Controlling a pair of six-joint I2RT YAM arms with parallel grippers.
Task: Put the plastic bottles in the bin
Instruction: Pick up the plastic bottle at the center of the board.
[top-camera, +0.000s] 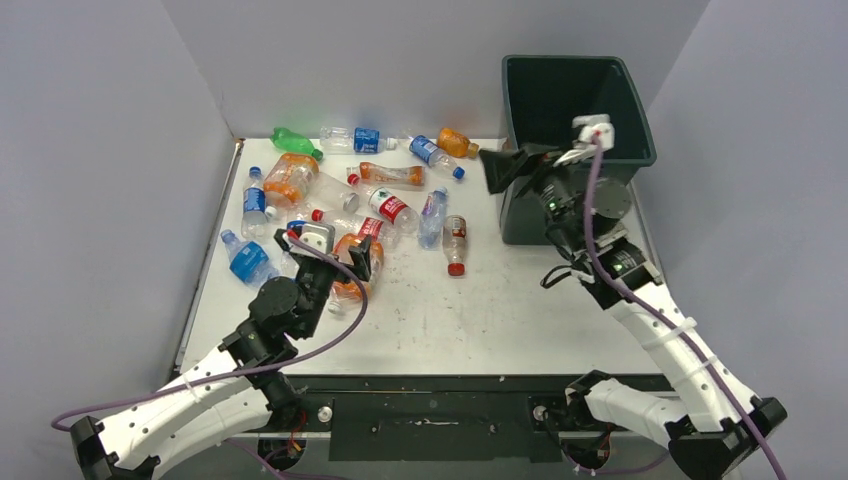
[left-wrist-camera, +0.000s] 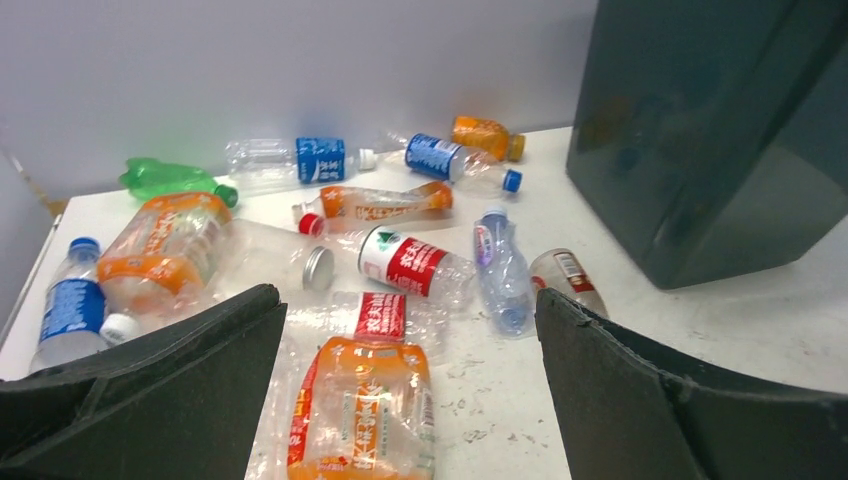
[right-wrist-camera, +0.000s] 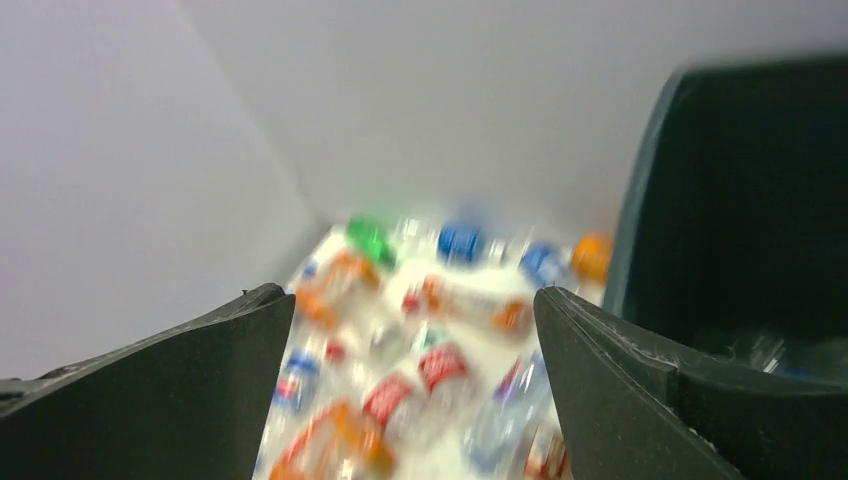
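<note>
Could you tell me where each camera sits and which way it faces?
Top external: above and behind the arms, looking down at table, bottles, bin; both arms show.
Left wrist: low over the table, facing the far wall; open left tool shows.
Right wrist: raised by the bin, facing bottles, blurred; open right tool shows.
All share the bin.

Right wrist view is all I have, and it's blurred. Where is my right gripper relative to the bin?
Observer: The right gripper is open and empty, beside the left rim of the bin.
Operator: And the left arm?
Observer: The left gripper is open, low over a crushed orange-label bottle.
Operator: Any bottle close to the bin?
Observer: A clear bottle with a red cap lies on the table left of the bin, not touching it.
</note>
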